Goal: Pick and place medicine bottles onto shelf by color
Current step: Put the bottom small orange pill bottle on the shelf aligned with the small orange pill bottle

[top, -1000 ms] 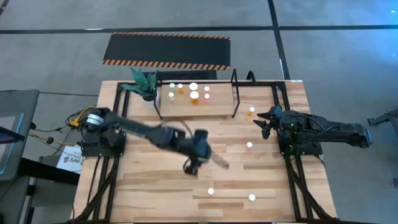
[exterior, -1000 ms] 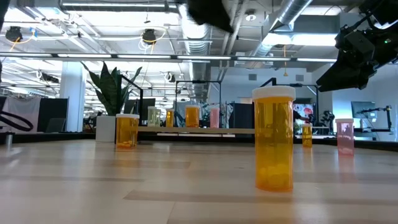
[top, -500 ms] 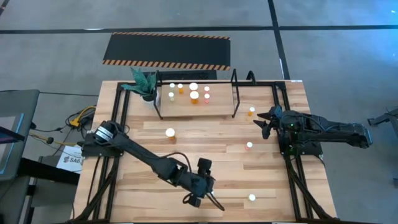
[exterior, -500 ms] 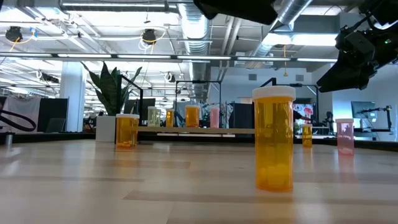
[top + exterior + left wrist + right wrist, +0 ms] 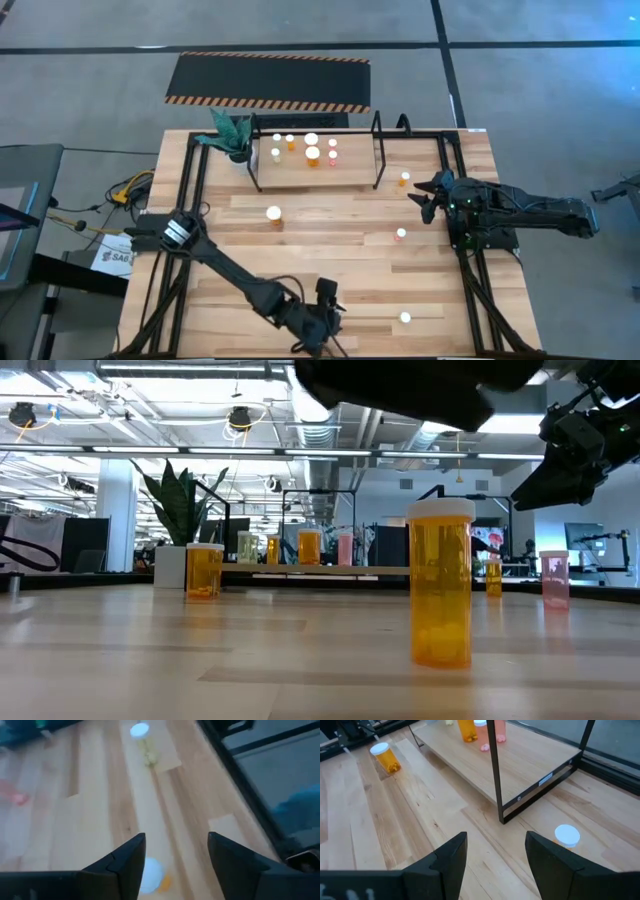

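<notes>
My left gripper (image 5: 330, 338) (image 5: 175, 840) hovers open near the table's front edge, slanting down over an orange medicine bottle (image 5: 154, 874) with a white cap. The cap shows between the fingers, close to one of them. In the low view this bottle (image 5: 440, 582) stands upright on its base with the dark arm above it. More medicine bottles stand loose on the table (image 5: 405, 318) (image 5: 273, 213) (image 5: 401, 234) (image 5: 404, 178). Several bottles stand on the wooden shelf (image 5: 350, 170) at the far side. My right gripper (image 5: 420, 197) (image 5: 496, 837) waits open at the right.
A green plant in a white pot (image 5: 232, 135) stands at the shelf's left end. Black hoop uprights (image 5: 378, 150) frame the shelf. A black hazard-striped mat (image 5: 270, 82) lies on the floor beyond the table. Bare wood lies left of my left gripper.
My left gripper has swung from the table's middle toward the near edge and come down. It now hangs over the orange bottle near the front, which it hides in the high view. The bottle has stayed upright in place.
</notes>
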Controlling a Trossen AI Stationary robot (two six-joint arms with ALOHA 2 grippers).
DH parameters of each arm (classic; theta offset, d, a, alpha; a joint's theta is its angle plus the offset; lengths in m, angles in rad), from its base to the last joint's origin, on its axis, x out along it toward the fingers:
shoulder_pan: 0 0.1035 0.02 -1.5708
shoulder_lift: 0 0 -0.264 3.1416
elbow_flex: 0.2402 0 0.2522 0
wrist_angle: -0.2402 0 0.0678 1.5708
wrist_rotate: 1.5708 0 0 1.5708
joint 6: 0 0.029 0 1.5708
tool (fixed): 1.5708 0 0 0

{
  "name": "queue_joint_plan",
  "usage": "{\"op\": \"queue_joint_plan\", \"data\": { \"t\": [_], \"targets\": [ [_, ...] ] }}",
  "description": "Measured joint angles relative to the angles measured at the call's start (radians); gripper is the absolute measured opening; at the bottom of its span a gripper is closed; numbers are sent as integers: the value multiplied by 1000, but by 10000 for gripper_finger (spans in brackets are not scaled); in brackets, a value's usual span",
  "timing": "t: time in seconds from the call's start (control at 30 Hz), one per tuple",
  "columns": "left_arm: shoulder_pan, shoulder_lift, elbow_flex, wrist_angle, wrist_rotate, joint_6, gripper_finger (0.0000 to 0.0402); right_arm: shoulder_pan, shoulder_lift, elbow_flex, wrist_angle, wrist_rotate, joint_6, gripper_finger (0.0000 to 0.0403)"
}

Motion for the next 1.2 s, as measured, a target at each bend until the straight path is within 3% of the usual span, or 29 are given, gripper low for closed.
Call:
{"op": "queue_joint_plan", "data": {
  "t": [0.1,0.4,0.93,1.2],
  "targets": [
    [-20,3,-1,-5,-70,0,224,0,0,0,-5,0,0,225],
    [2,43,-2,20,-88,-53,259,0,0,0,-4,0,0,225],
    [38,51,-81,15,-38,-199,256,0,0,0,-5,0,0,225],
    [40,51,-82,23,-36,-200,204,0,0,0,-4,0,0,225]
  ]
}}
